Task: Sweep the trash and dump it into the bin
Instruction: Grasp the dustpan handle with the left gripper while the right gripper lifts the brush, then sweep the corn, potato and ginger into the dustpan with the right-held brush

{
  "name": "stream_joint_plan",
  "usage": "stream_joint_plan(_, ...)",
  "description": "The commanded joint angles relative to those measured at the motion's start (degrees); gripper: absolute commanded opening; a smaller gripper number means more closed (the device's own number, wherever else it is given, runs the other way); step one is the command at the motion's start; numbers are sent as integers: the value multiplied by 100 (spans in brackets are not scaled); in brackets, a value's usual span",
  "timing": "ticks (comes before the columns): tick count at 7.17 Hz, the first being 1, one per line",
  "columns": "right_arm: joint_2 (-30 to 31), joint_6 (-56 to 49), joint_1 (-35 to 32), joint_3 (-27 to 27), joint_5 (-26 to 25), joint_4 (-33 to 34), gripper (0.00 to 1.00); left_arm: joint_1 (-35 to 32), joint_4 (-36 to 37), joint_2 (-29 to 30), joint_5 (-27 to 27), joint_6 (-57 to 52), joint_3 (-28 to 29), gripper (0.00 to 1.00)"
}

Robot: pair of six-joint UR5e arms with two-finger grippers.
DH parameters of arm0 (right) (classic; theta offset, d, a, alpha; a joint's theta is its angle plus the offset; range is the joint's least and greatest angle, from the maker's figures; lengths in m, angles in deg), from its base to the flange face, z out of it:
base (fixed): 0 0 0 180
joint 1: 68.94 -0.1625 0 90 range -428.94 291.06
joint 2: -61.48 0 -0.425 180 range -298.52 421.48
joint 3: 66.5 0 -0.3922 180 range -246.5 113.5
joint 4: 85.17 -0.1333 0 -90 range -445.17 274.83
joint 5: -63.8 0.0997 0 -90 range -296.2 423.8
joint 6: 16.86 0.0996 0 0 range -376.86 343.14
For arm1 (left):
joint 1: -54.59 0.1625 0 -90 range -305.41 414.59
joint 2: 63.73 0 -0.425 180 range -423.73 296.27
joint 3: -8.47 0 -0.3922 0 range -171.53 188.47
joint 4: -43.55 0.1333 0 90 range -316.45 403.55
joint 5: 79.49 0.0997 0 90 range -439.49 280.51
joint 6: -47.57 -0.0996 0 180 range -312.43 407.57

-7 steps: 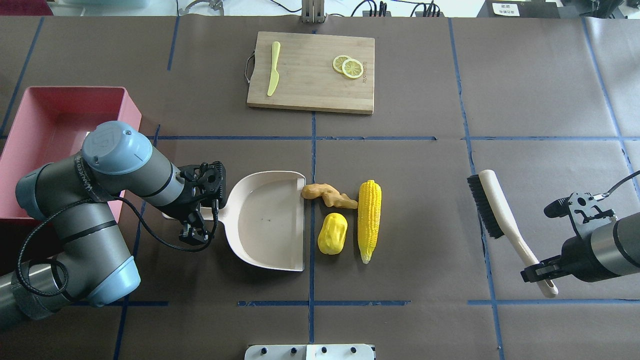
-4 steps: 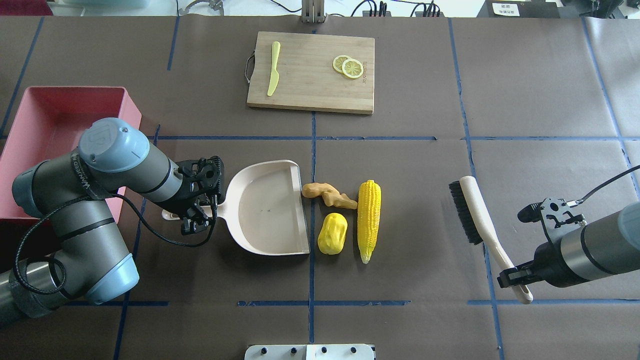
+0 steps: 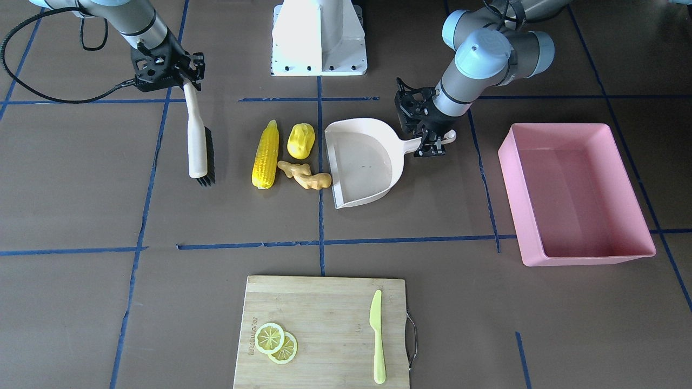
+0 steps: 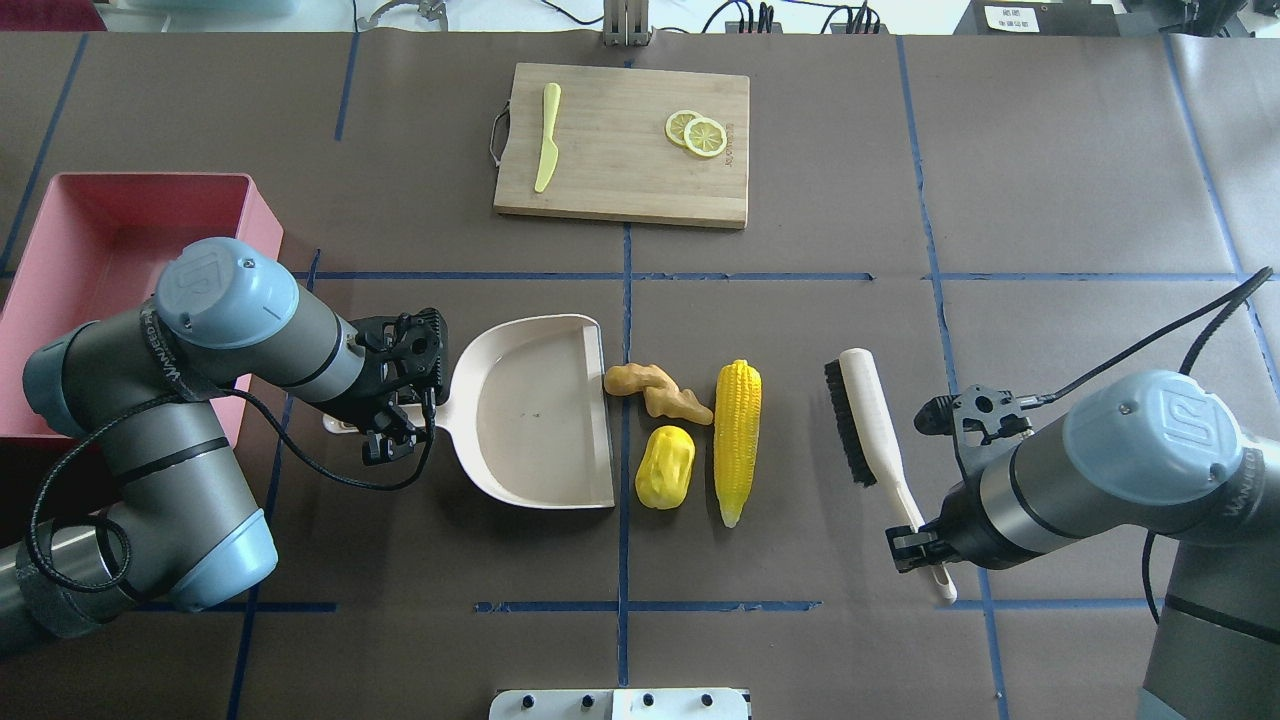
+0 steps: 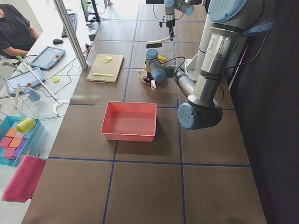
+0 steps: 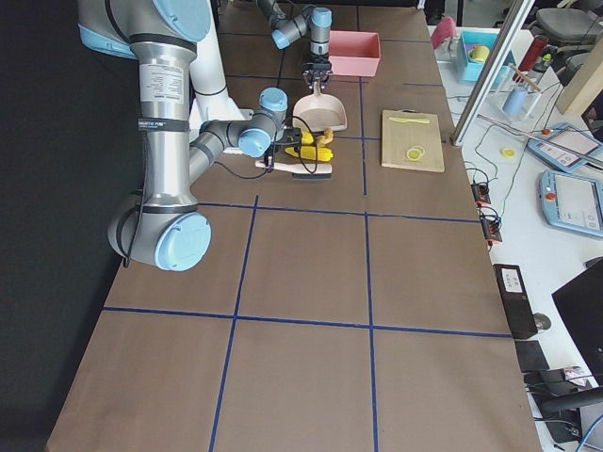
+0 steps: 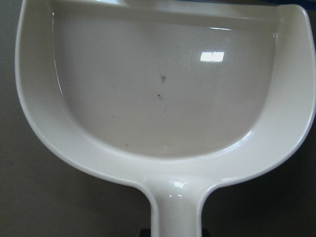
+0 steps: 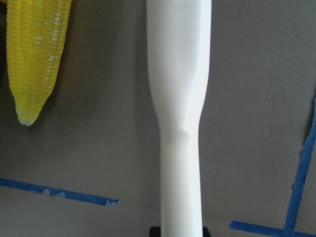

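Note:
The trash lies mid-table: a long corn cob (image 4: 738,440), a yellow lump (image 4: 665,480) and a tan ginger root (image 4: 658,390), just right of the cream dustpan's (image 4: 535,415) open mouth. My left gripper (image 4: 395,420) is shut on the dustpan's handle; the left wrist view shows the pan (image 7: 163,89) bare inside. My right gripper (image 4: 915,545) is shut on the handle of a brush (image 4: 868,420), whose black bristles face the corn from a short gap to its right. The right wrist view has the handle (image 8: 180,98) beside the corn's tip (image 8: 34,54). The pink bin (image 4: 150,178) sits far left, partly behind my left arm.
A wooden cutting board (image 4: 622,145) lies at the far side with a light-green knife (image 4: 547,150) and lemon slices (image 4: 697,132) on it. Blue tape lines cross the brown table. A person sits at a side desk (image 5: 14,28) past the table.
My right arm has carried the brush leftward, from the right side to just beside the corn. The dustpan shifted slightly toward the far side; the trash has not moved.

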Motion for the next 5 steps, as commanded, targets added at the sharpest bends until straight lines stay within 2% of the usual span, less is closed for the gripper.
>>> stream_joint_plan(1,-795,478,184,-260,-87,657,0,21,0,2,3,3,-4,16)
stream_joint_plan(2,-1191,725,228,-418,-87,956,0,30,0,2,3,3,-4,15)
stream_joint_plan(5,-1370,1384,447,-534,-219,995,0,39,0,29,3,29,-13,15)
